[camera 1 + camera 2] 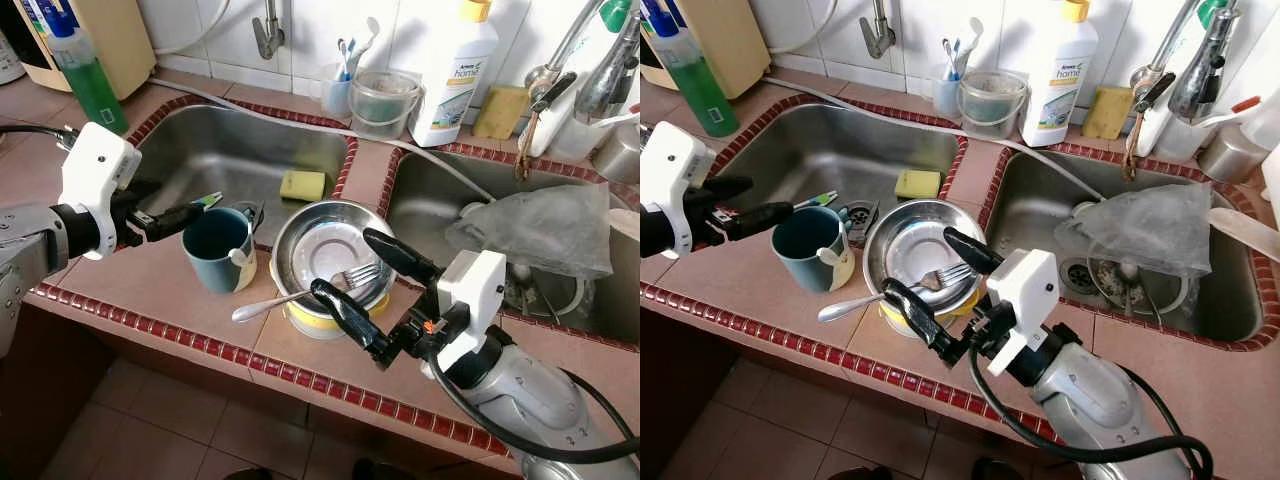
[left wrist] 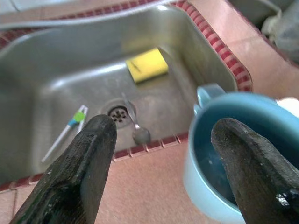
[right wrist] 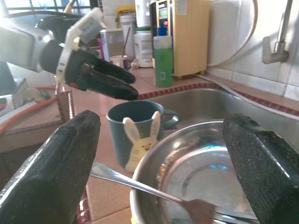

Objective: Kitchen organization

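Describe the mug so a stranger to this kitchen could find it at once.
Start at the left sink. On the tiled counter at its front edge, left of the steel bowl, stands the mug. It is the only blue-green cup there, with a white rabbit on its side.

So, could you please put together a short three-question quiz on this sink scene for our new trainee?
1. True or false: the fork lies in the steel bowl with its handle sticking out over the rim.
2. Where is the yellow sponge? A) on the counter B) in the left sink basin C) inside the blue mug
3. Which gripper is open around the steel bowl?

Key:
1. True.
2. B.
3. The right gripper; the left gripper is open beside the mug's rim.
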{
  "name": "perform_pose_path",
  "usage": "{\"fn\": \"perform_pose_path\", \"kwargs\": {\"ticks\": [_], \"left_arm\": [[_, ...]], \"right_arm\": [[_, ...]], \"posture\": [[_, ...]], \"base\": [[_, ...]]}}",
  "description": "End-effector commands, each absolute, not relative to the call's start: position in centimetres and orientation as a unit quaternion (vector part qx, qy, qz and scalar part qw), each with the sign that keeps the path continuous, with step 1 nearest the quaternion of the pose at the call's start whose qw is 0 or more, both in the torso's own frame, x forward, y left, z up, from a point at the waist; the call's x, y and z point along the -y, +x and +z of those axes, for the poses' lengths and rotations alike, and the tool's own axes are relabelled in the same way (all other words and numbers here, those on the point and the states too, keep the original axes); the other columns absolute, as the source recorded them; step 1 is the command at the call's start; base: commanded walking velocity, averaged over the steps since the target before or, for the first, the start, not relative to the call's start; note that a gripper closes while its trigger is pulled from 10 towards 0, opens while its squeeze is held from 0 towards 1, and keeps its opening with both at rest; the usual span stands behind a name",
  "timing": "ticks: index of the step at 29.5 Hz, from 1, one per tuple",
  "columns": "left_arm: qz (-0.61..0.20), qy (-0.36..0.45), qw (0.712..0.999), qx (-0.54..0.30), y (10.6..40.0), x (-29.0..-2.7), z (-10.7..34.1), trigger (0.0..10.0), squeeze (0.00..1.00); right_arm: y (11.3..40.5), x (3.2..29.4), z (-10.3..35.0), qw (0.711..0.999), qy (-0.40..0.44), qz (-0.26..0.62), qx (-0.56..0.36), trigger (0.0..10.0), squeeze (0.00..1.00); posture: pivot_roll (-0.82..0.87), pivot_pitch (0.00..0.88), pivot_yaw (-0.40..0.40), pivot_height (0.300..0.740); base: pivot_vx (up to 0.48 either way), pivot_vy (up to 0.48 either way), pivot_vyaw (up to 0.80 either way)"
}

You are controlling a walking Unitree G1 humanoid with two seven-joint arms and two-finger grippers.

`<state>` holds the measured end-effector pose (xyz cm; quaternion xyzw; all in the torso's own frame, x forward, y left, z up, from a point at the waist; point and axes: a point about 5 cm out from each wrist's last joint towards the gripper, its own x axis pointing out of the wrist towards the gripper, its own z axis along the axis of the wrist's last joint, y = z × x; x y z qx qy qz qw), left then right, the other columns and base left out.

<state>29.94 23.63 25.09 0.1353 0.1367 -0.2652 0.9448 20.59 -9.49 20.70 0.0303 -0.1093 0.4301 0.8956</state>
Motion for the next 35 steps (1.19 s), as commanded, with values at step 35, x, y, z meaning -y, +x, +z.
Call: {"fn": "perform_pose_path", "kwargs": {"ticks": [35], "left_arm": [[-0.317, 0.214, 0.909, -0.164, 30.8, -21.9, 26.8, 10.0, 0.00]], "right_arm": [[19.0, 8.9, 21.9, 0.886, 0.054, 0.447, 0.110, 10.0, 0.00]], "posture": [[-0.02, 0.222, 0.026, 0.740]], "base": [[0.000, 0.000, 0.00]]}}
